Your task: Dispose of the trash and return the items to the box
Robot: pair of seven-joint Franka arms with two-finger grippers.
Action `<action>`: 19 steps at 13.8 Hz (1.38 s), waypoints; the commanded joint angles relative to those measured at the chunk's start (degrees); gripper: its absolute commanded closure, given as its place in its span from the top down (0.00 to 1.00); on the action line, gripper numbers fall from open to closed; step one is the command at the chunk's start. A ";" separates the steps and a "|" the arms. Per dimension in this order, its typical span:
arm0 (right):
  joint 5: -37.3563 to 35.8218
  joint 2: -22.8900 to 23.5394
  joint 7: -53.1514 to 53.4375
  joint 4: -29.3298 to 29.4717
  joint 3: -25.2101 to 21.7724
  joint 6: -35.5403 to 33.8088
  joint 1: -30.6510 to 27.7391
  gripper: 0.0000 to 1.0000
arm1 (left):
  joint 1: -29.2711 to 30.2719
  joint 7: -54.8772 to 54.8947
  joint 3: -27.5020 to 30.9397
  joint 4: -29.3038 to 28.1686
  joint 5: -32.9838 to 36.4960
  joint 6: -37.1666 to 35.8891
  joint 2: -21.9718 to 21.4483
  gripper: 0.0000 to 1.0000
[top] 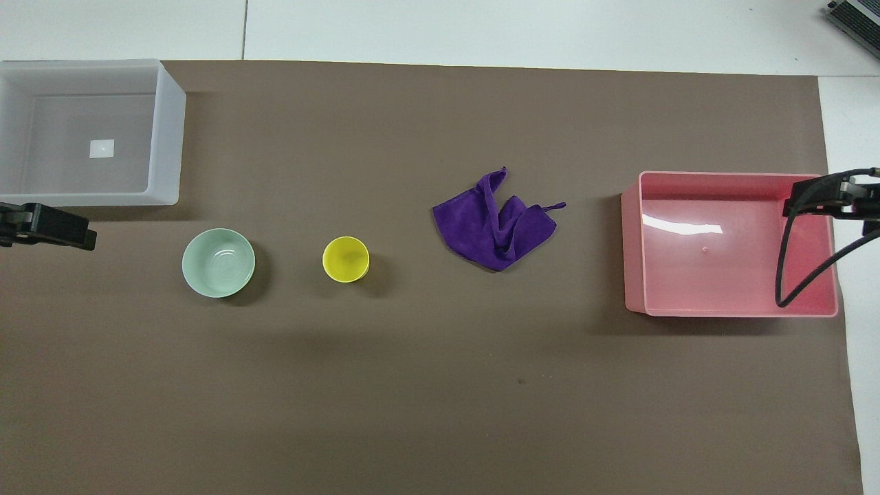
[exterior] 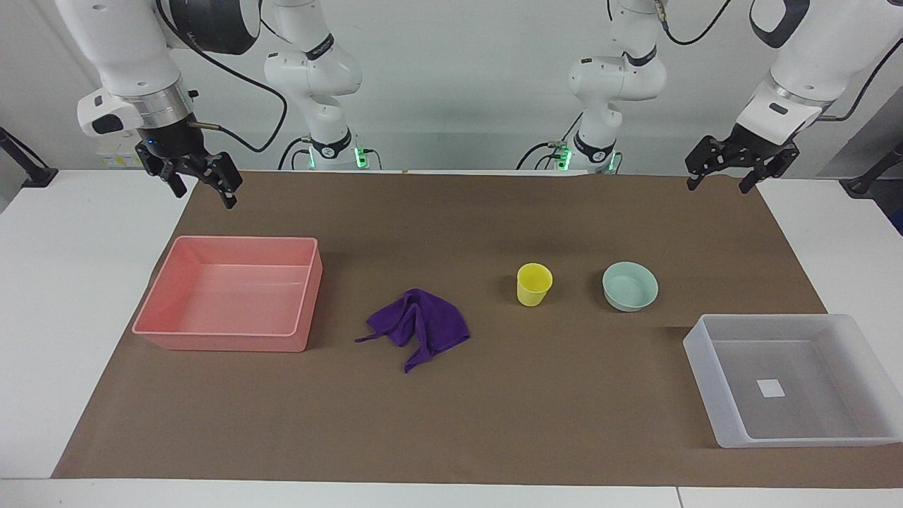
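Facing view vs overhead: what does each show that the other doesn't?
Facing only: both arms with their bases; the left pincer and right pincer open, raised, holding nothing.
Overhead only: the yellow cup and mint bowl seen from above, both empty.
Both: the purple rag between cup and pink tray; the translucent box empty but for its white label.

A white table [exterior: 70, 296] carries a brown mat [exterior: 494, 395]. A plain white wall [exterior: 458, 85] stands at its robot end, evenly lit.
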 commanded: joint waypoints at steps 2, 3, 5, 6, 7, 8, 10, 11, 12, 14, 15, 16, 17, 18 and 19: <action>1.52 -1.04 -1.26 -0.77 0.03 -0.94 -0.33 1.00 | -0.74 -0.11 0.53 -1.95 0.32 0.30 -1.67 1.00; 1.52 -1.04 -1.26 -0.77 0.03 -0.94 -0.33 1.00 | -0.74 -0.03 0.54 -1.95 0.41 0.30 -1.67 1.00; 1.52 -1.04 -1.26 -0.77 0.03 -0.94 -0.33 1.00 | -0.82 -0.11 0.10 -1.95 0.41 0.65 -1.67 1.00; 1.52 -1.04 -1.26 -0.77 0.03 -0.94 -0.33 1.00 | -1.09 -0.03 -0.08 -1.95 0.41 0.30 -1.67 1.00; 1.52 -1.04 -1.26 -0.77 0.03 -0.94 -0.33 1.00 | -1.09 -0.20 -0.08 -1.95 0.41 0.30 -1.67 1.00; 1.52 -1.04 -1.26 -0.77 0.03 -0.94 -0.33 1.00 | -1.18 -0.55 -0.08 -1.95 0.41 0.21 -1.67 1.00; 1.52 -1.04 -1.26 -0.77 0.03 -0.94 -0.33 1.00 | -1.18 -0.29 -0.17 -1.95 0.50 1.17 -1.67 1.00; 1.52 -1.04 -1.26 -0.77 0.03 -0.94 -0.33 1.00 | -1.09 -0.03 -0.17 -1.95 0.58 1.52 -1.58 1.00; 1.52 -1.04 -1.26 -0.77 0.03 -0.94 -0.33 1.00 | -1.09 0.06 -0.34 -2.21 0.58 2.31 -1.58 1.00; 1.52 -1.04 -1.26 -0.77 0.03 -0.94 -0.33 1.00 | -1.26 0.15 -0.43 -3.00 0.58 3.89 -1.67 1.00; 1.52 -1.04 -1.26 -0.77 0.03 -0.94 -0.33 1.00 | -1.26 0.24 -0.43 -3.00 0.58 4.33 -1.67 1.00; 1.52 -1.04 -1.26 -0.77 0.03 -0.94 -0.33 1.00 | -1.26 0.33 -0.43 -3.00 0.58 5.12 -1.58 1.00; 1.52 -1.04 -1.26 -0.77 0.03 -0.94 -0.33 1.00 | -1.26 0.33 -0.43 -3.18 0.58 5.91 -1.40 1.00; 1.52 -1.04 -1.26 -0.77 0.03 -0.94 -0.33 1.00 | -1.26 0.50 -0.43 -3.35 0.58 6.97 -1.14 1.00; 1.52 -1.04 -1.17 -0.77 0.03 -0.41 -0.33 1.00 | -1.26 0.50 -0.34 -3.62 0.58 8.28 -0.79 1.00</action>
